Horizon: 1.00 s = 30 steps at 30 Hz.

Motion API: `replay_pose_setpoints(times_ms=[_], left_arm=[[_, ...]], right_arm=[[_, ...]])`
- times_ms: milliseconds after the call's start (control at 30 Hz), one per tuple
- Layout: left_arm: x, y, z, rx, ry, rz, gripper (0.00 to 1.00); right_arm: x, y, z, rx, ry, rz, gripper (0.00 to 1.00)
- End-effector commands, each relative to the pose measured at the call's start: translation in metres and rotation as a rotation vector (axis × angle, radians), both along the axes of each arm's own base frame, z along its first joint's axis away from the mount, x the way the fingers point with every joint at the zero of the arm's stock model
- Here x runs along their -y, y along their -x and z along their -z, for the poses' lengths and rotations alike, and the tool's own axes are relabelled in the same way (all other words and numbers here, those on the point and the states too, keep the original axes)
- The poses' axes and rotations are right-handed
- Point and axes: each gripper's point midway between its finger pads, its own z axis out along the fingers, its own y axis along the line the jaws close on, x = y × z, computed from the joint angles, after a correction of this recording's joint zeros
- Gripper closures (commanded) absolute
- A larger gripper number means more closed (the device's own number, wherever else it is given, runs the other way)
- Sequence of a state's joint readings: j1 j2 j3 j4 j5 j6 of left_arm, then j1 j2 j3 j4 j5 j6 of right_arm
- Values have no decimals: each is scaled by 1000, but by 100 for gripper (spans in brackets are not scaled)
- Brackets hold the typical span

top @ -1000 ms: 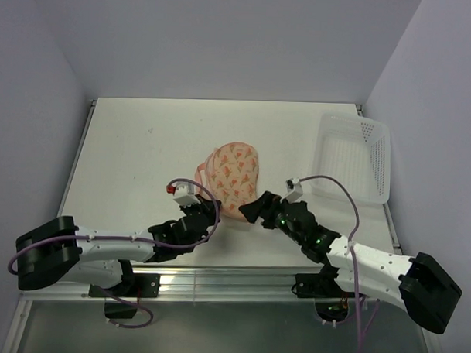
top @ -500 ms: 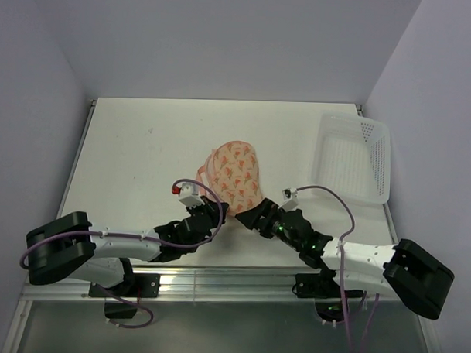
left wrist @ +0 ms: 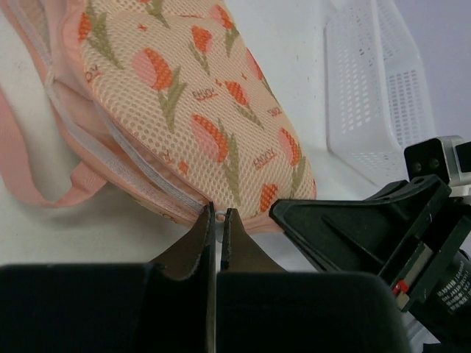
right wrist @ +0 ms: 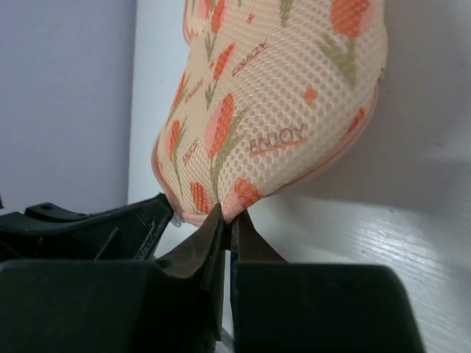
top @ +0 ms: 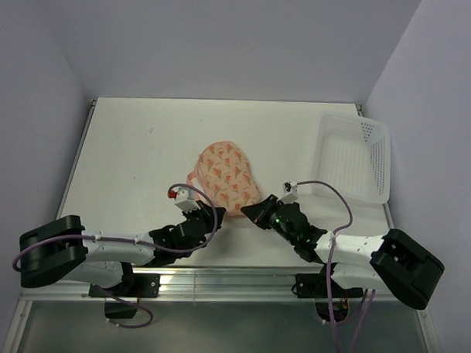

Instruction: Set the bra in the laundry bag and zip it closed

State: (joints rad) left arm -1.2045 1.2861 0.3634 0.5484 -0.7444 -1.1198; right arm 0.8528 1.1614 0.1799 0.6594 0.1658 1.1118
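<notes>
The laundry bag [top: 224, 170] lies mid-table, a rounded peach mesh pouch with an orange flower print and a pink loop on its left. The bra is hidden. My left gripper [top: 216, 214] is at the bag's near edge, shut on the small white zipper pull [left wrist: 218, 218] at the end of the pale zipper line on the laundry bag [left wrist: 184, 95]. My right gripper [top: 247, 212] is just to its right. In the right wrist view, that gripper [right wrist: 232, 219] is shut, pinching the near rim of the laundry bag [right wrist: 280, 95].
A white perforated plastic basket [top: 356, 157] stands at the right edge of the table, also seen as the basket [left wrist: 383, 88] in the left wrist view. Both arms reach in from the near edge and their heads almost touch. Grey walls enclose the table.
My right gripper was open a second ago; it moved in to the bag's near rim and closed on it. The bag shifted slightly left. The left gripper stayed shut at the zipper.
</notes>
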Motion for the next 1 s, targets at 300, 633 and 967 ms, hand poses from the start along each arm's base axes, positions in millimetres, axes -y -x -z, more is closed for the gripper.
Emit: replay_pose_setpoints(times_ms=[300, 633, 967], left_arm=[[-80, 8, 16, 4, -154, -139, 100], [-95, 12, 8, 37, -153, -139, 100], [-21, 10, -22, 75, -65, -15, 100]], right_arm=[[40, -50, -13, 77, 31, 71, 100], [34, -71, -19, 61, 136, 10, 89], [-13, 7, -6, 12, 33, -148, 6]])
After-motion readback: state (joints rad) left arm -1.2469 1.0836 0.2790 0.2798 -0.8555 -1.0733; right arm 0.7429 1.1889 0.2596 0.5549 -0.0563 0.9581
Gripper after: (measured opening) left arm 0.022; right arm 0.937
